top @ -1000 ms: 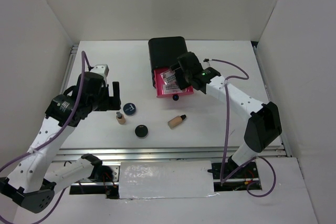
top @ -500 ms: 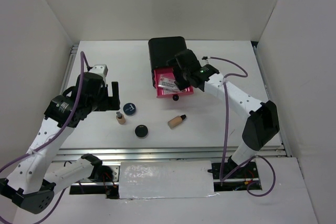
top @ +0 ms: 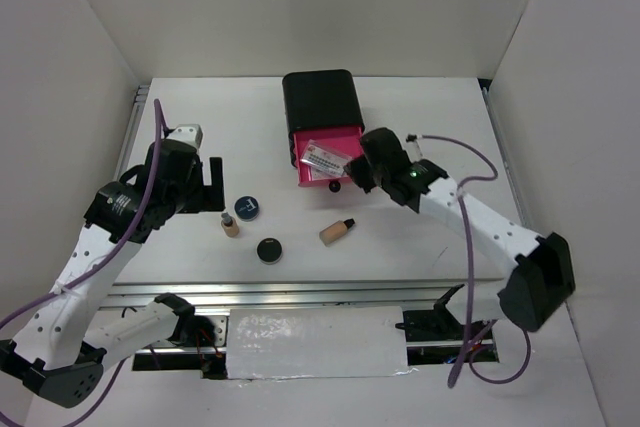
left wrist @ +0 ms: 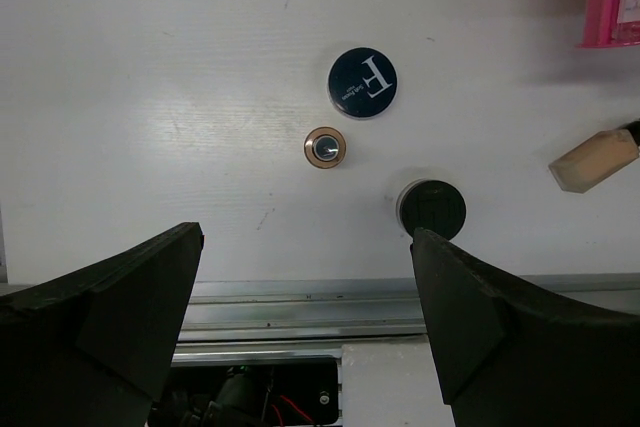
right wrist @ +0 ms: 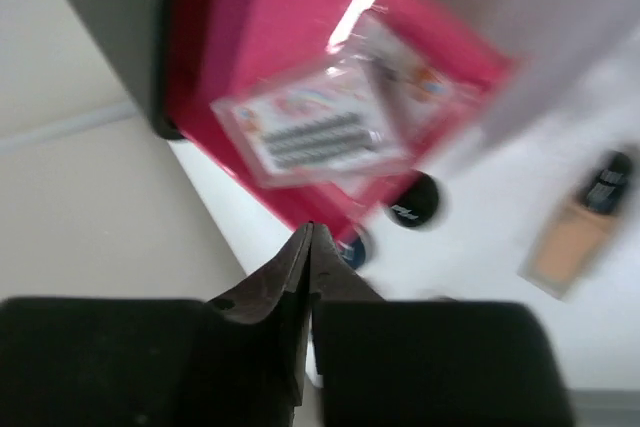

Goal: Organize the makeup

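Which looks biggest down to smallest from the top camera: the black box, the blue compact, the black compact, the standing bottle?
1. black box, by far the largest.
2. blue compact and black compact: they look about the same, so no ranking between them.
3. standing bottle, smallest from above.

Both the left arm (top: 88, 245) and the right arm (top: 478, 219) have white shells between chunky black joints. A purple cable (top: 158, 119) loops along each. A small green light (top: 408, 173) glows near the right arm's wrist. The left claw (left wrist: 307, 235) has matte black, wedge-shaped fingers (left wrist: 110, 317).
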Robot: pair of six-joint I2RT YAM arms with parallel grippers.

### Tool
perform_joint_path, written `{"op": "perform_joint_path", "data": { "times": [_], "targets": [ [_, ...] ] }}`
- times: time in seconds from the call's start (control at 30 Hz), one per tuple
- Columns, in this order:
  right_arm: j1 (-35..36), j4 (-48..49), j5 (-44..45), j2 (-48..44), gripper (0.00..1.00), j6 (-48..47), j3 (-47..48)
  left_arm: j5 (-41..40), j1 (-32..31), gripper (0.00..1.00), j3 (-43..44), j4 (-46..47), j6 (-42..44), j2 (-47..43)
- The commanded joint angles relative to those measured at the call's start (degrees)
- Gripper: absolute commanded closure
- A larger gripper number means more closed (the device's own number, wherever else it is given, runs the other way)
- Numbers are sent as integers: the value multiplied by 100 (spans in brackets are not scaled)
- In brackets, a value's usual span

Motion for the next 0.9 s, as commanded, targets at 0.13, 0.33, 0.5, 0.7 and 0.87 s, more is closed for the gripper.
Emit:
{"op": "perform_joint_path", "data": {
  "times": [0.13, 0.33, 0.5, 0.7, 0.87],
  "targets": [
    [82, 398, -61, -1130, 100, 324, -1776, -170, -8, 1, 255, 92, -60, 234],
    [64, 2598, 520, -858, 100, -89, -2831, 209, 1, 1, 422, 224, -131, 454],
    [-41, 3397, 415, -359, 100, -159, -2696, 191, 1, 1, 484, 198, -113, 472],
    [-50, 3341, 195, 381, 100, -406, -2042, 121, 1, 1, 422, 189, -254, 472],
    [-111, 3616, 2, 715, 100, -476, -1780, 51, 1, 1, 457, 180, -342, 481]
  ]
}}
